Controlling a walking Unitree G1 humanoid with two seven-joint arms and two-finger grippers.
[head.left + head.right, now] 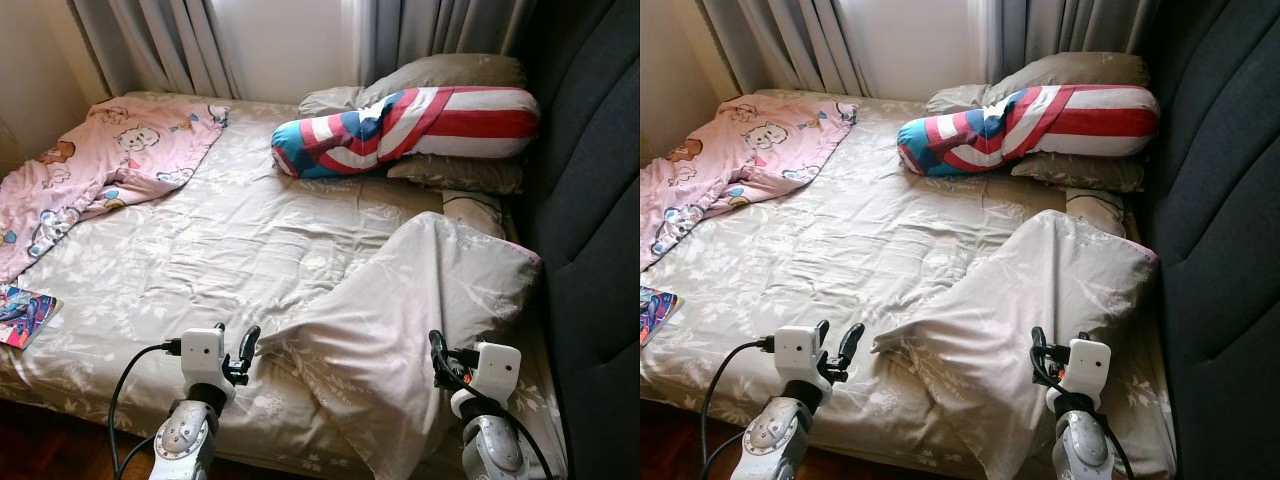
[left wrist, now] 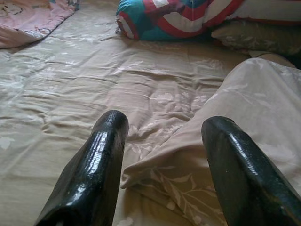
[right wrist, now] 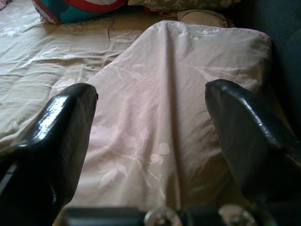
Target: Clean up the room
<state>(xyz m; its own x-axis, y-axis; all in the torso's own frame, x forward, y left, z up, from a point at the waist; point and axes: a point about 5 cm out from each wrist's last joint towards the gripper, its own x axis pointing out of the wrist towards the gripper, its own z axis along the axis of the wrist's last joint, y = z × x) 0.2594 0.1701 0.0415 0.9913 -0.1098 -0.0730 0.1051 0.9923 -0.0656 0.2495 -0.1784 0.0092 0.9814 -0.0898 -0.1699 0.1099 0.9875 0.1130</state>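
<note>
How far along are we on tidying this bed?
Early stage. Nothing looks finished: the beige floral blanket lies folded back and crumpled, the pink cartoon-print blanket is bunched at the far corner, and a colourful book sits on the bed's edge. In hand: the left gripper and right gripper hover open over the beige blanket's near edge, gripping nothing. Left: spreading both blankets, straightening the striped red, white and blue bolster.

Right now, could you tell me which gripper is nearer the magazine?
Left. The left gripper hovers over the bed's near edge, toward the magazine at its left edge; the right gripper is across the folded blanket.
</note>
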